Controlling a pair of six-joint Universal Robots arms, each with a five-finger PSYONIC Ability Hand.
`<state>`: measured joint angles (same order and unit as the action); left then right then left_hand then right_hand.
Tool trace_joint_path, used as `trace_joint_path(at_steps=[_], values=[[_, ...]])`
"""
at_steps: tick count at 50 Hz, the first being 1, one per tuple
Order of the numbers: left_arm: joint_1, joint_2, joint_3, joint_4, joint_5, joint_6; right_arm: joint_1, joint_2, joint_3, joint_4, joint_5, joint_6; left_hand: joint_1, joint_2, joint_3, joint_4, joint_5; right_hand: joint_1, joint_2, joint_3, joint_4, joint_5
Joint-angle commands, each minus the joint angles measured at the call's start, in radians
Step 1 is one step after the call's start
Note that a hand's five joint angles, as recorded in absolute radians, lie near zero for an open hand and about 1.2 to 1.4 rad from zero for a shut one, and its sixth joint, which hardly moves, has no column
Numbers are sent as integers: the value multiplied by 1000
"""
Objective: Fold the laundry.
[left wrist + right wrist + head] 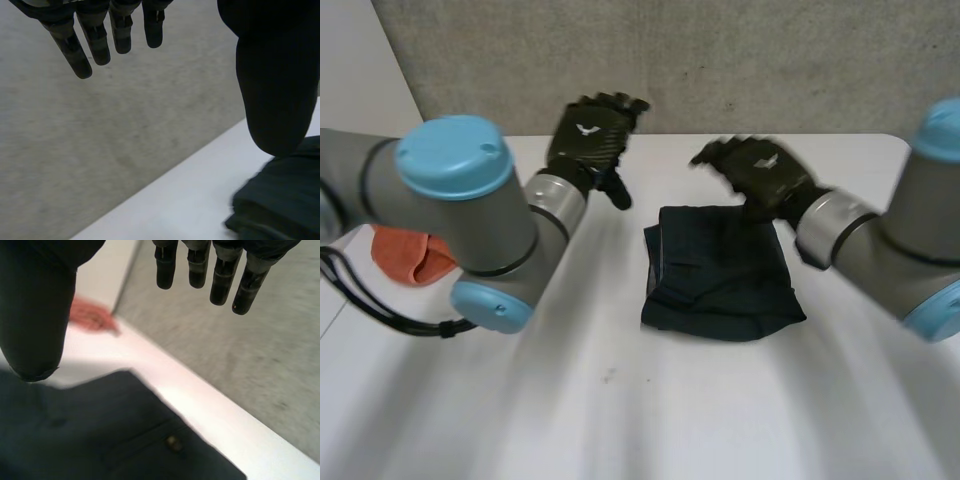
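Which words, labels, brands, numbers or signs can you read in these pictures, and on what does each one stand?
No words or numbers can be read anywhere.
On the back of the left hand: a small white emblem, a sign without letters.
On the dark garment: a button, with no label or print showing.

a bare lab-like test bench: plain white table (620, 420) against a grey concrete wall (720, 60)
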<state>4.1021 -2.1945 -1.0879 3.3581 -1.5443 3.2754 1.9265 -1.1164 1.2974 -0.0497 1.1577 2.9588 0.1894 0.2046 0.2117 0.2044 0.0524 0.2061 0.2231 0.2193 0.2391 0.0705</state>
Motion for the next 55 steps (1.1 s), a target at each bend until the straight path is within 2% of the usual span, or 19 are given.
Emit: trace_joint_path(at_steps=[1, 6, 7, 11, 16, 22, 28, 33, 36, 40, 44, 49, 55], values=[[-78, -186, 205, -97, 99, -11, -63, 36, -55, 57, 14, 195, 15, 0, -7, 0, -22, -32, -49, -45, -65, -70], [-112, -310, 307, -149, 107, -11, -60, 148, -125, 171, 101, 82, 27, 12, 5, 12, -11, -32, -49, -45, -65, -70], [-115, -332, 322, -160, 107, -11, -55, 183, -139, 191, 141, 28, 27, 12, 5, 12, -11, -32, -49, -45, -65, -70], [-120, -421, 391, -232, 95, -8, -52, 257, -164, 200, 197, -68, 50, 35, 28, 36, 13, -32, -49, -45, -65, -70], [-108, -487, 433, -336, 34, 7, -52, 337, -191, 202, 220, -107, 71, 56, 49, 56, 34, -32, -49, -45, -65, -70], [-105, -482, 414, -361, 9, 95, -50, 353, -204, 208, 215, -115, 68, 53, 46, 53, 31, -32, -49, -45, -65, -70], [-114, -384, 364, -361, 16, 118, -61, 293, -171, 192, 212, -93, 24, 9, 2, 9, -13, -32, -49, -45, -65, -70], [-117, -248, 292, -350, 18, 116, -66, 136, -44, 87, 240, -61, 4, -12, -19, -11, -34, -32, -49, -45, -65, -70], [-112, -157, 240, -342, 20, 107, -92, 58, 32, 30, 286, -37, 1, -15, -22, -14, -37, -32, -49, -45, -65, -70], [-106, -58, 163, -344, 24, 93, -144, 15, 106, 27, 315, 15, 1, -15, -22, -14, -37, -32, -49, -45, -65, -70], [-98, 34, 74, -347, 75, 90, -158, 15, 161, 60, 310, 69, 1, -15, -22, -14, -37, -32, -49, -45, -65, -70], [-51, 149, -67, -345, 191, 64, -161, 24, 221, 102, 246, 103, 3, -12, -19, -11, -34, -32, -49, -45, -65, -70], [-36, 203, -141, -342, 234, -14, -155, 81, 246, 73, 154, 189, 9, -6, -13, -6, -28, -32, -49, -45, -65, -70]])
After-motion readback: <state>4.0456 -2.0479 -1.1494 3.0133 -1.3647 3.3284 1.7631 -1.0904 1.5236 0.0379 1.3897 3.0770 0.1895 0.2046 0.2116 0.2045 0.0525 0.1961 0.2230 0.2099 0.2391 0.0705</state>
